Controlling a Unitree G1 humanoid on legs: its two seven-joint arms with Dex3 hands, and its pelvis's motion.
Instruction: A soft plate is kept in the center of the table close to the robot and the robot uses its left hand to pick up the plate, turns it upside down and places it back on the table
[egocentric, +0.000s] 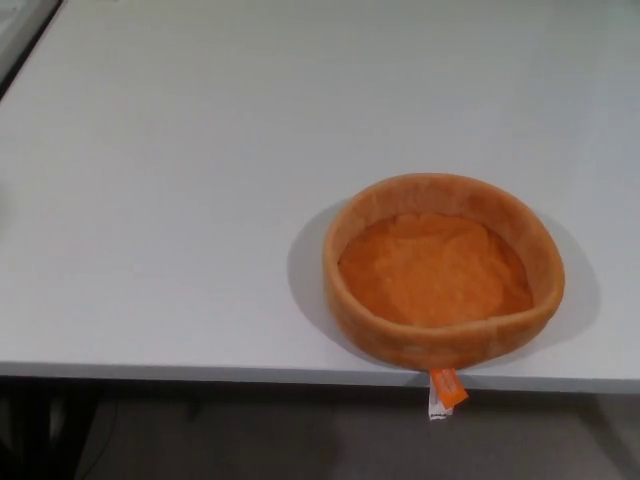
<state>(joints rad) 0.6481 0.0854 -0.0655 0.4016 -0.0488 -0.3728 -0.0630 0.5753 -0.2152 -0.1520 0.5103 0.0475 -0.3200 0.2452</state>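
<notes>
An orange soft plate (443, 270) with a raised plush rim sits right side up on the white table (180, 200), at its near edge and right of the middle. An orange and white tag (445, 392) hangs from the plate over the table's front edge. Neither of my hands shows in the head view.
The table's front edge (200, 371) runs across the bottom of the picture, with dark floor below it. A dark strip (25, 40) borders the table at the far left corner.
</notes>
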